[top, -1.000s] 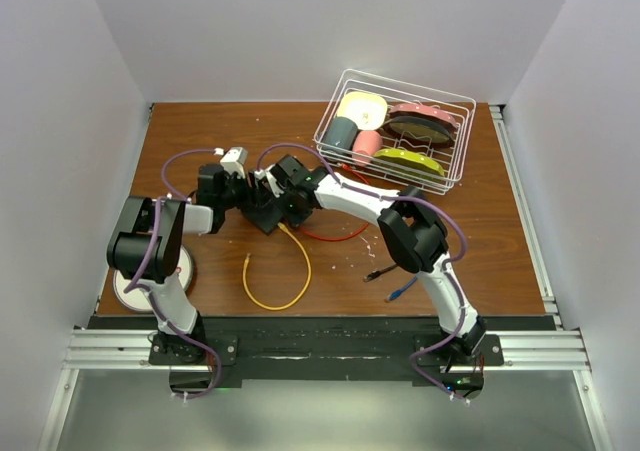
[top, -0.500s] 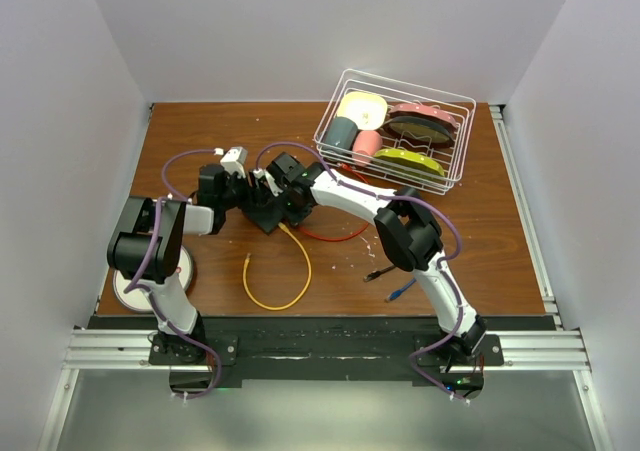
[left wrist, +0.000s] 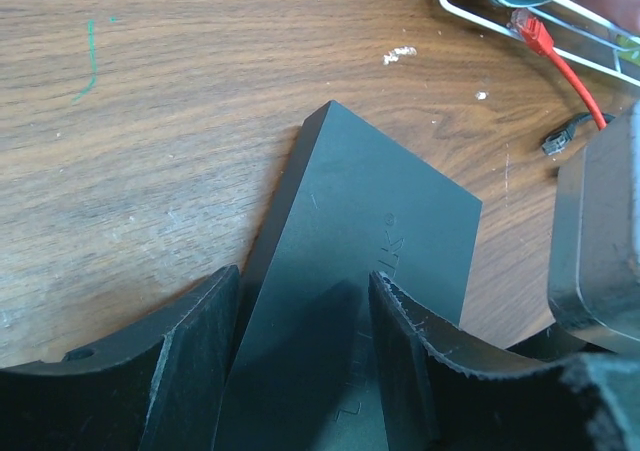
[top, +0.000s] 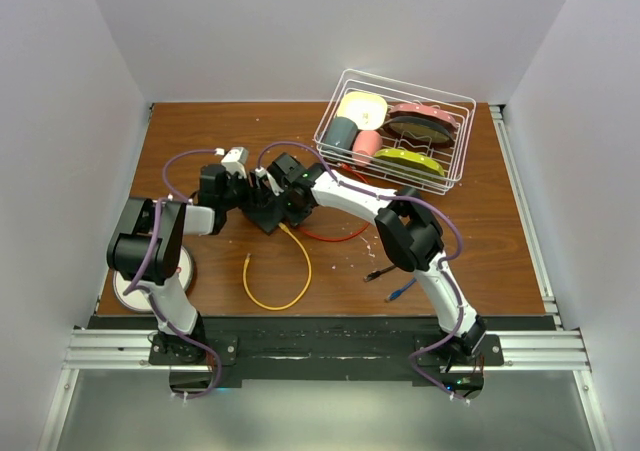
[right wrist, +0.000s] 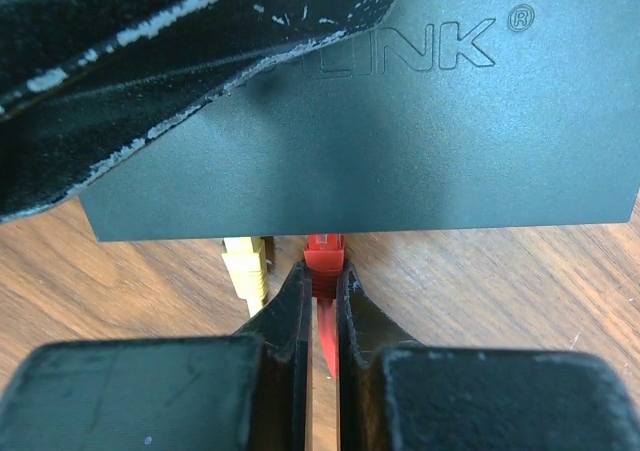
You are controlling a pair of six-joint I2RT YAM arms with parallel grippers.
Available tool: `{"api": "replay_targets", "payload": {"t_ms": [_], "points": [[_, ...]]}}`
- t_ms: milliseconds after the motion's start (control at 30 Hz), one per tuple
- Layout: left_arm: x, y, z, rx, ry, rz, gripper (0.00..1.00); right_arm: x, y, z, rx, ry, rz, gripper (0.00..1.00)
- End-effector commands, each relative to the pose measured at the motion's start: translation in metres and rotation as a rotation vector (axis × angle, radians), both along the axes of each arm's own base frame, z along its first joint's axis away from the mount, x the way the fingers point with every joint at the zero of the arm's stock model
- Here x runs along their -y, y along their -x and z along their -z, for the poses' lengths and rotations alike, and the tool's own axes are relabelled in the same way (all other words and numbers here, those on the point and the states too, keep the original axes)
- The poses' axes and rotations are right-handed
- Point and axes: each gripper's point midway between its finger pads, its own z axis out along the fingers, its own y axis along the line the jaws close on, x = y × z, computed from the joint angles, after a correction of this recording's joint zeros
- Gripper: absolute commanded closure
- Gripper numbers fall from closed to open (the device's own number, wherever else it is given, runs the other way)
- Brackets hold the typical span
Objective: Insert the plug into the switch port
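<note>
Overhead, both arms meet over the black switch (top: 264, 219) on the wooden worktop (top: 480, 231), near a white wire dish basket (top: 395, 131). At the left wrist, the left fingers (left wrist: 195, 361) stand half-spread, clasping the switch's end. At the right wrist, the right fingers (right wrist: 290, 316) pinch a red plug (right wrist: 323, 254) against the switch's socket edge, just beside a yellow plug (right wrist: 245, 266).

White wire basket (top: 464, 141) full of plates and cups sits back right on the wooden tabletop (top: 500, 231). A yellow cable (top: 275, 307) loops near the front, with a blue plug (top: 400, 291) lying off to its right.
</note>
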Motion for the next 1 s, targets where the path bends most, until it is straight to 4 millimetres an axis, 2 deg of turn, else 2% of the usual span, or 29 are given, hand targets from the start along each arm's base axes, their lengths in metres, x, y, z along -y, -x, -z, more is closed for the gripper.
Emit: {"api": "replay_targets", "payload": {"t_ms": [0, 233, 367, 400, 467, 500, 700, 800, 967], "points": [[0.084, 0.108, 0.009, -0.326, 0.187, 0.356, 0.50, -0.097, -0.059, -0.087, 0.330, -0.454, -0.005, 1.00], [0.072, 0.096, 0.010, -0.306, 0.130, 0.294, 0.37, -0.085, -0.041, -0.072, 0.265, -0.412, -0.031, 0.95], [0.057, 0.080, 0.006, -0.279, 0.074, 0.217, 0.30, -0.080, -0.031, -0.061, 0.229, -0.404, -0.038, 0.93], [0.052, 0.074, 0.002, -0.267, 0.060, 0.201, 0.29, -0.079, -0.030, -0.059, 0.221, -0.400, -0.039, 0.86], [0.044, 0.065, 0.000, -0.255, 0.032, 0.163, 0.25, -0.077, -0.023, -0.055, 0.195, -0.398, -0.047, 0.80], [0.041, 0.060, -0.003, -0.247, 0.021, 0.156, 0.24, -0.076, -0.021, -0.055, 0.188, -0.402, -0.049, 0.72], [0.028, 0.039, -0.023, -0.187, 0.005, 0.102, 0.16, -0.069, -0.006, -0.050, 0.152, -0.408, -0.064, 0.48], [0.021, 0.030, -0.030, -0.168, -0.014, 0.082, 0.16, -0.065, -0.002, -0.049, 0.142, -0.403, -0.068, 0.39], [0.014, 0.019, -0.044, -0.138, -0.034, 0.045, 0.13, -0.065, 0.006, -0.051, 0.113, -0.420, -0.086, 0.32]]}}
